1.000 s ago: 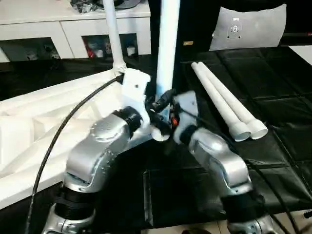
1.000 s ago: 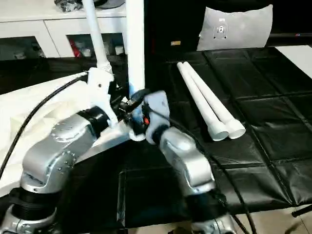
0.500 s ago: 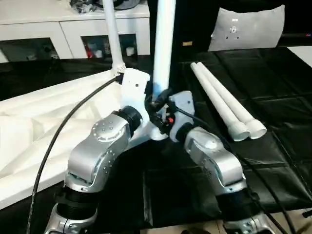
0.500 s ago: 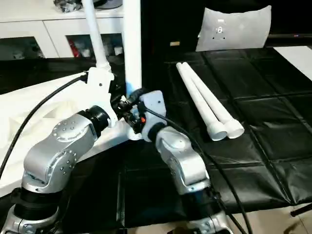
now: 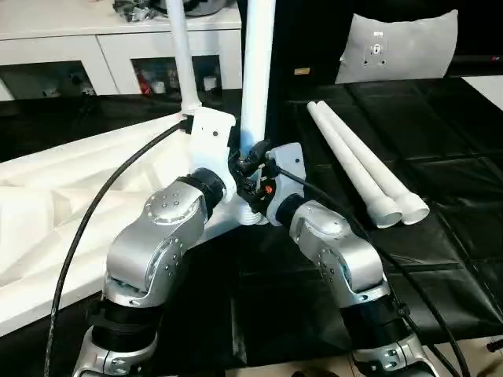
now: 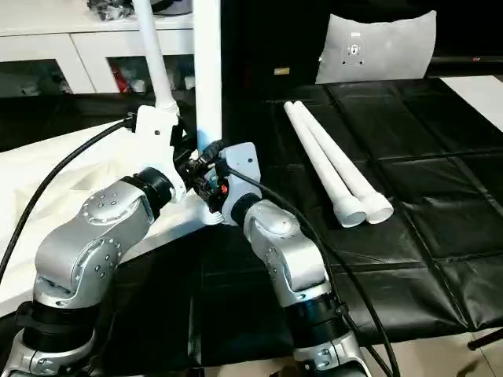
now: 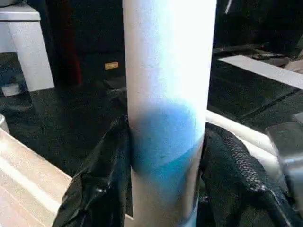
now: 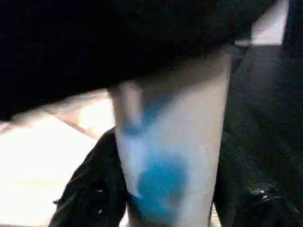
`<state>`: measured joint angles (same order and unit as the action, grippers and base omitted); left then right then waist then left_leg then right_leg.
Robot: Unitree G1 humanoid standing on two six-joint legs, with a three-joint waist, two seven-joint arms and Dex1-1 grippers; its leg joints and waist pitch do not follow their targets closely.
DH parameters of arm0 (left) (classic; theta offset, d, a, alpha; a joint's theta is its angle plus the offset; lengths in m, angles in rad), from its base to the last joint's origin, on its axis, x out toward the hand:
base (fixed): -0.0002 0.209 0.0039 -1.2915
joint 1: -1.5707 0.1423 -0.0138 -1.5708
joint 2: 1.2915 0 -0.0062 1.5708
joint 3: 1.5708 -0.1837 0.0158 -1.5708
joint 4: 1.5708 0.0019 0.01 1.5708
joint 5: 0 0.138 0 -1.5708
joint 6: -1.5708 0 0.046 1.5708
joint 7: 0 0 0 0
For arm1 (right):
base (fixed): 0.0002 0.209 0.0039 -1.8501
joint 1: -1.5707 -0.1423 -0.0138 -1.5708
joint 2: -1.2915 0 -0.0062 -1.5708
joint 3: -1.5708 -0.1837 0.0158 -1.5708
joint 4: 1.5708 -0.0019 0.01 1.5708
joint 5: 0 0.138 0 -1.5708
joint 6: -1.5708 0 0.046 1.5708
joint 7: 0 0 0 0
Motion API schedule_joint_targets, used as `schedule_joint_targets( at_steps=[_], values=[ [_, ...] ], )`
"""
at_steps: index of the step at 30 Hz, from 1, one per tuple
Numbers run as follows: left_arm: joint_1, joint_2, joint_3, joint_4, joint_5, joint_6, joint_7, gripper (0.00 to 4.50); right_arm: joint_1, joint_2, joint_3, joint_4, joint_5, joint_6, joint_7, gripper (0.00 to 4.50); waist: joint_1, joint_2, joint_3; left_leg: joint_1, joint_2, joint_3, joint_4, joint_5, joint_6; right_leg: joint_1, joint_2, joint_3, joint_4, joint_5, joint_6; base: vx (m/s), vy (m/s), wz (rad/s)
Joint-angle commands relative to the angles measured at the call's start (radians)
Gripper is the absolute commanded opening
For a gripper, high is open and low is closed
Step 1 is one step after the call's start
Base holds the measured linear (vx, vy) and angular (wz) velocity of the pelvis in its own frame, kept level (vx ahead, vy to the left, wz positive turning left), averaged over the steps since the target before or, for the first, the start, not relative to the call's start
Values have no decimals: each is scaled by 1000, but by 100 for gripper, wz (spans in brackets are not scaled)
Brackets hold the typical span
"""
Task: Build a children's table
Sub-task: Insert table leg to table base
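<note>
The children's table top lies upside down on the left, ribbed underside up. One white leg stands in its far corner socket. A second leg stands upright at the near corner. Both grippers meet low on this leg. My left gripper has a black finger on each side of the tube and is shut on it. My right gripper hugs the same tube from the other side, its fingers against it. Two loose legs lie side by side on the black cover to the right.
The black-covered work table stretches right of the loose legs. A flat white rounded panel leans at the back right. White cabinets run along the back. A black cable arcs over my left forearm.
The held leg has swung from a slight tilt to nearly upright and shifted a little left. My right forearm has drawn in closer to the left one.
</note>
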<state>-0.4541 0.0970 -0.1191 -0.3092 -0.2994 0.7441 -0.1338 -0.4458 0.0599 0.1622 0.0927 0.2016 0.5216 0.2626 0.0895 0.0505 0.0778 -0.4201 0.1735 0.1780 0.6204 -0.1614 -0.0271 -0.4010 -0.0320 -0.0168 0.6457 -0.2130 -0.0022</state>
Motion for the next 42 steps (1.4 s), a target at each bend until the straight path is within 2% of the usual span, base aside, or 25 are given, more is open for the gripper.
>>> schedule_joint_targets(
  at_steps=[1, 7, 12, 22, 24, 30, 33, 37, 41, 42],
  values=[
    [-21, -4, 1, -41, -2, 7, -3, 185, 1, -13, -22, 36, -22, 28, -34, 276, -3, -3, -80, 36, 46, -30, -75, -207, -62, 30, -87, 41, -86, -175, -117, 0, 0, 0],
    [-25, -6, 3, -40, -2, 9, -5, 185, -7, -11, -29, 45, -24, 39, -47, 276, -4, -4, -81, 33, 45, -29, -72, -194, -55, 32, -88, 41, -85, -155, -119, 0, 0, 0],
    [-25, -2, 2, -40, 3, 9, -10, 185, -8, -14, -23, 51, -17, 30, -27, 229, -4, -5, -82, 34, 45, -28, -72, -199, -54, 32, -89, 41, -85, -157, -122, 0, 0, 0],
    [-33, 3, 11, -32, 34, 15, 19, 185, -12, -10, -5, 42, -8, -7, 3, 207, -3, -3, -85, 33, 46, -29, -72, -194, -55, 33, -88, 41, -83, -150, -124, 0, 0, 0],
    [-35, -13, 50, -34, -24, 19, -7, 255, -12, -19, -9, 37, 11, -22, 42, 204, -2, -4, -86, 34, 45, -27, -69, -192, -54, 34, -89, 41, -84, -145, -130, 0, 0, 0],
    [-37, 17, 78, -23, -56, 0, -67, 255, -4, -63, -12, 29, 44, -45, 140, 197, 1, -4, -87, 33, 46, -28, -67, -178, -43, 36, -89, 41, -82, -131, -137, 0, 0, 0],
    [-30, 44, 88, -26, -120, 7, -162, 255, 8, -105, -15, 8, 90, -47, 248, 195, 3, -4, -87, 33, 45, -27, -65, -173, -33, 38, -91, 40, -83, -134, -147, 0, 0, 0],
    [-15, 87, 81, -24, -148, -4, -241, 255, 26, -148, -12, -12, 122, -50, 352, 194, 4, -4, -88, 33, 47, -26, -65, -163, -22, 38, -89, 39, -81, -122, -157, 0, 0, 0],
    [-11, 91, 98, -18, -174, 14, -259, 255, 39, -189, -6, -13, 124, -58, 413, 193, 4, -4, -87, 33, 47, -26, -64, -166, -19, 39, -89, 38, -80, -124, -175, 0, 0, 0],
    [-9, 93, 109, -19, -203, 46, -268, 255, 40, -199, -6, -13, 130, -62, 423, 193, 4, -5, -87, 33, 46, -25, -64, -169, -18, 39, -90, 38, -81, -132, -178, 0, 0, 0]
  ],
)
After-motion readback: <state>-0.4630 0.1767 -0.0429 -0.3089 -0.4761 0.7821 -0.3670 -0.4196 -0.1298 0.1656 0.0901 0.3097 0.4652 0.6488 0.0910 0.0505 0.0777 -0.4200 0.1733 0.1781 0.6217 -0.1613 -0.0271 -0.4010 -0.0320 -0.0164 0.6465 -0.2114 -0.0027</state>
